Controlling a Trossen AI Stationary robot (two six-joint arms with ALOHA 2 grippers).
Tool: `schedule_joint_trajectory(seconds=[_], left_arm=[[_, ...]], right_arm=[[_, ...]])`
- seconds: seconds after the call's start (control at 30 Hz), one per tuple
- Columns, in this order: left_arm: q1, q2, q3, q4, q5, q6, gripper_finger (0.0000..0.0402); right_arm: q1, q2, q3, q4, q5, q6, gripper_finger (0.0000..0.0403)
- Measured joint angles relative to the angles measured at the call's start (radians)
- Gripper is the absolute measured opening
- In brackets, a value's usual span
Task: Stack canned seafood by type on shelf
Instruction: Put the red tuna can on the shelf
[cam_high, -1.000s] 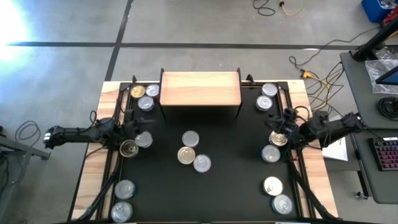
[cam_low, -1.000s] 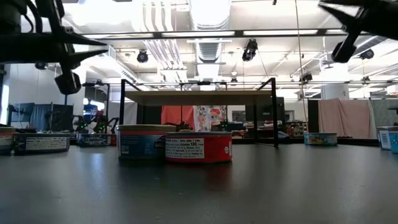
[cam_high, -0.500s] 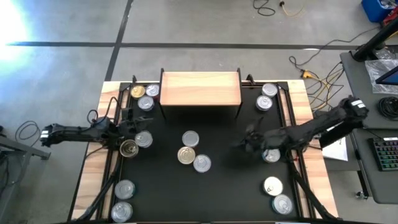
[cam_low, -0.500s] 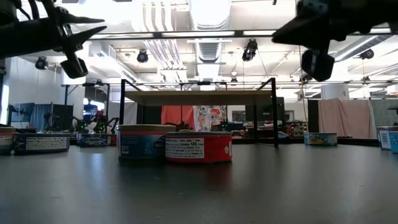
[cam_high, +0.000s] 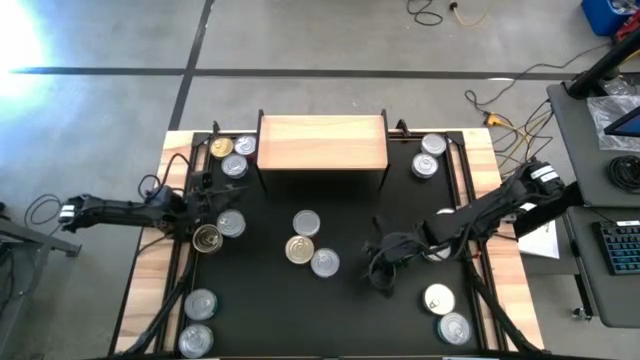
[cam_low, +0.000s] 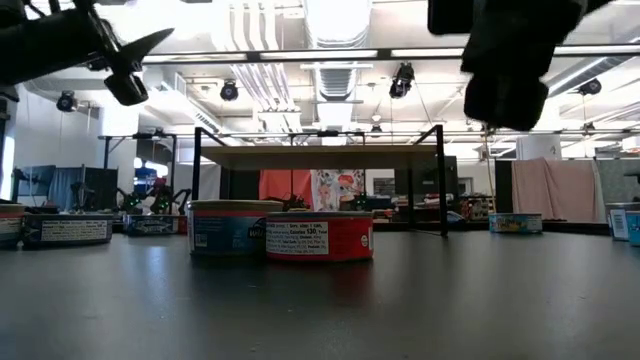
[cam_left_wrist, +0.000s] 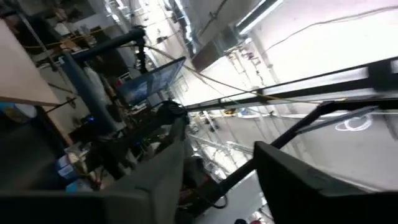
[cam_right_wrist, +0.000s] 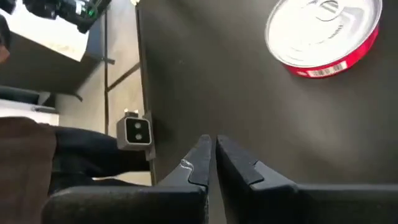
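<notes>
The shelf (cam_high: 322, 141), a light-wood board on thin black legs, stands at the far middle of the black mat; its top is bare. Three cans (cam_high: 306, 223) sit together at mat centre; in the low view one has a red label (cam_low: 318, 238) and one a blue label (cam_low: 228, 230). My right gripper (cam_high: 380, 272) is shut and hovers just right of that group; its wrist view shows the shut fingertips (cam_right_wrist: 211, 149) above bare mat, with a red-sided, silver-lidded can (cam_right_wrist: 323, 34) apart from them. My left gripper (cam_high: 228, 196) is open, tipped upward (cam_left_wrist: 217, 180), above two cans (cam_high: 231, 224) at the mat's left.
More cans lie around: three at the far left (cam_high: 234, 166), two at the near left (cam_high: 200, 303), two at the far right (cam_high: 433, 145), two under the right arm (cam_high: 437, 250), two at the near right (cam_high: 438, 298). A small camera (cam_right_wrist: 137, 130) sits at the mat's edge.
My right arm has swung from above the cans at the mat's right edge toward the centre and the near edge, ending beside the three central cans. My left gripper has risen a little and tipped upward over the left cans. No can has moved.
</notes>
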Motion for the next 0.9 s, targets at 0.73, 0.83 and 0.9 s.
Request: schedule_joint_trajectory(seconds=[0.73,0.83,0.9], left_arm=[[-0.228,0.546,0.856,-1.071,-0.117,0.429,0.0288],[-0.374,0.656,0.871,-1.082,-0.28,0.417,0.0286],[-0.465,0.73,0.874,-1.076,-0.393,0.378,0.0286]], right_arm=[[0.01,0.008,0.309,-0.601,0.262,-0.236,0.032],[0.031,0.021,0.301,-0.595,0.29,-0.321,0.0359],[0.055,0.038,0.293,-0.593,0.298,-0.371,0.0369]])
